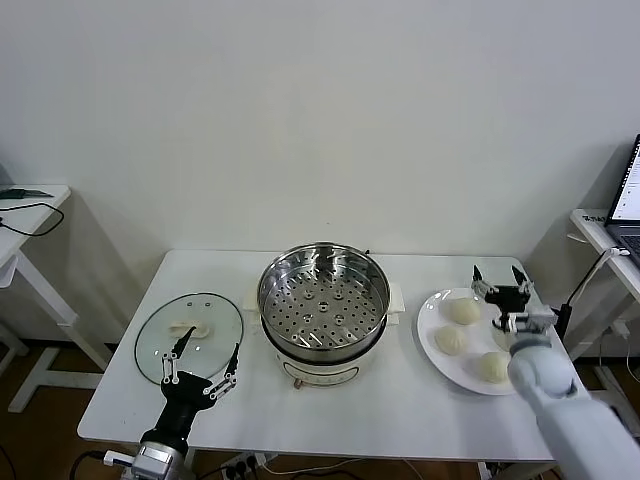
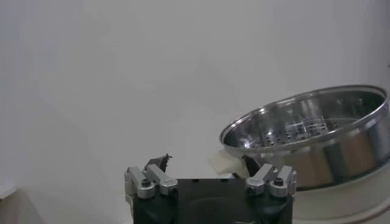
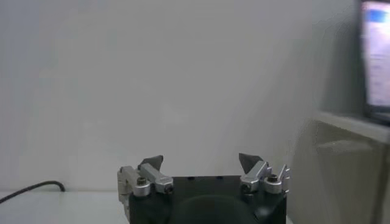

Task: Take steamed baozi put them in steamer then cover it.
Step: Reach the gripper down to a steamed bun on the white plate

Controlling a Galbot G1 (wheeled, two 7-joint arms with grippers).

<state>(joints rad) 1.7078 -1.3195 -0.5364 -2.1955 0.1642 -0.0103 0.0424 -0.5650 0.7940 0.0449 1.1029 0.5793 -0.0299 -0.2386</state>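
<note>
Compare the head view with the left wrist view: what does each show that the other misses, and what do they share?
Only the head view shows the glass cover lying flat on the table, the white plate with the steamed baozi, and the right tool, open above the plate. Only the left wrist view shows the steamer's outer wall from the side, low and close. Both show the steamer with its perforated tray bare, and the left tool, open over the cover's near edge.

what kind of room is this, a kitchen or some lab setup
Likely a lab or office test setup, not a kitchen: the steamer and a plate of baozi sit on a plain white table against a bare wall, with a laptop on a side desk.
</note>
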